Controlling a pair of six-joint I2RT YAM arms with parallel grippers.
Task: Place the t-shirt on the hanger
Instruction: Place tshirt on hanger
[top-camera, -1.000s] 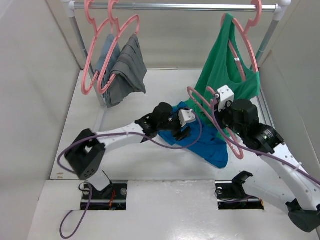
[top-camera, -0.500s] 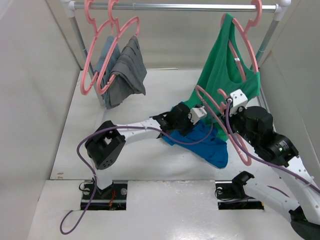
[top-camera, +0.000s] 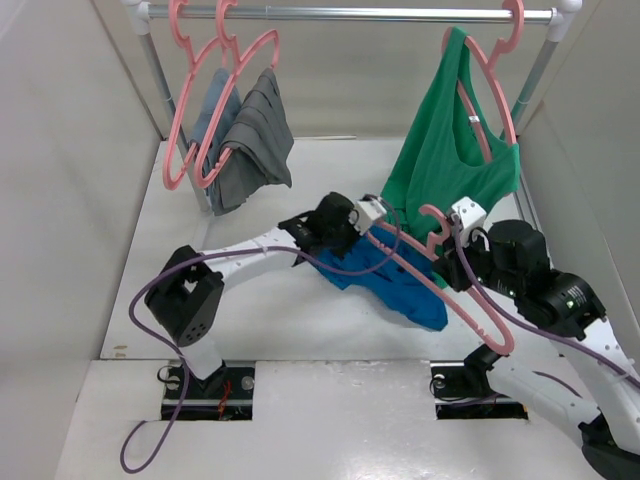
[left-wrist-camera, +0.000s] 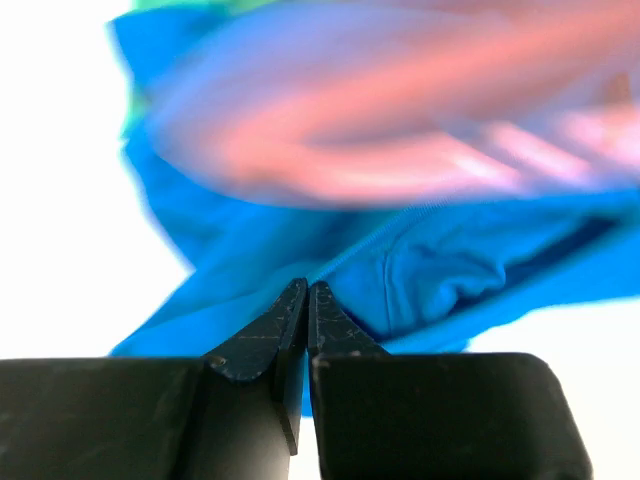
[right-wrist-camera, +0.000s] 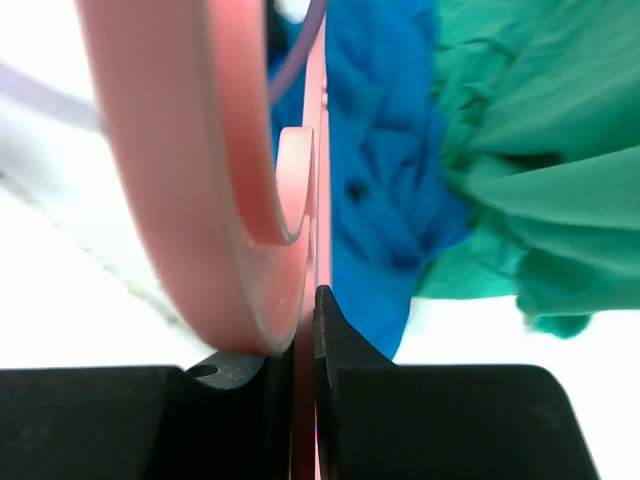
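The bright blue t-shirt (top-camera: 405, 290) lies crumpled on the white table in the middle right. My left gripper (top-camera: 362, 238) is at its upper left edge, shut on a fold of the t-shirt (left-wrist-camera: 450, 270), with the hem running out from the gripper (left-wrist-camera: 307, 287) tips. My right gripper (top-camera: 452, 268) is shut on the pink hanger (top-camera: 482, 318), whose long bar slants just above the shirt. In the right wrist view the hanger (right-wrist-camera: 170, 150) passes between the jaws of the gripper (right-wrist-camera: 308, 292), with the t-shirt (right-wrist-camera: 375, 150) behind. The hanger (left-wrist-camera: 400, 130) blurs across the left wrist view.
A green tank top (top-camera: 440, 150) hangs on a pink hanger from the metal rail (top-camera: 350, 14) at back right, its hem touching the blue shirt. Grey garments (top-camera: 245, 140) hang on pink hangers at back left. Grey walls close in both sides.
My left gripper has gone from open to shut on the shirt's edge and drawn back left. The right arm has brought the hanger nearer across the shirt.
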